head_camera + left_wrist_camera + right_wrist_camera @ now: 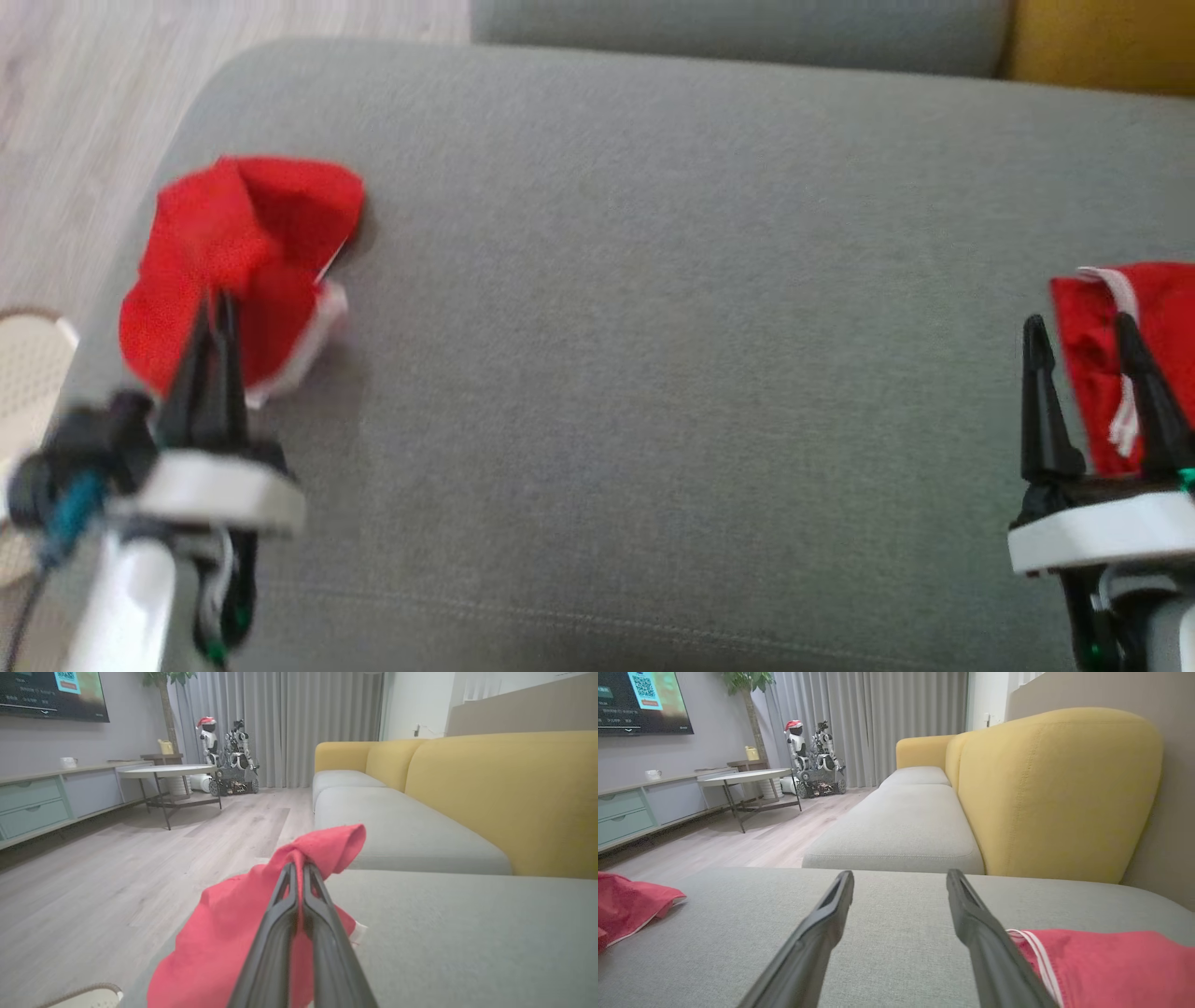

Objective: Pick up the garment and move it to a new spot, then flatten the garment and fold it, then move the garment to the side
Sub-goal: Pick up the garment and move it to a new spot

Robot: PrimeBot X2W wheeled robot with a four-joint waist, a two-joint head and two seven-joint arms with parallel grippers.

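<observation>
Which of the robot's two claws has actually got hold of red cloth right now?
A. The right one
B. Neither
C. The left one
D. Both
C: the left gripper is pinched shut on a bunched fold of the red garment, while the right gripper stands open with only the grey cushion between its fingers and a second red piece lying off to its side.

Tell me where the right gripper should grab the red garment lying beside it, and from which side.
Probably its white-striped edge: the red garment lies low on the grey cushion, that edge facing the open right gripper. Come down from above, shifted to its right, and pinch the hem.
</observation>
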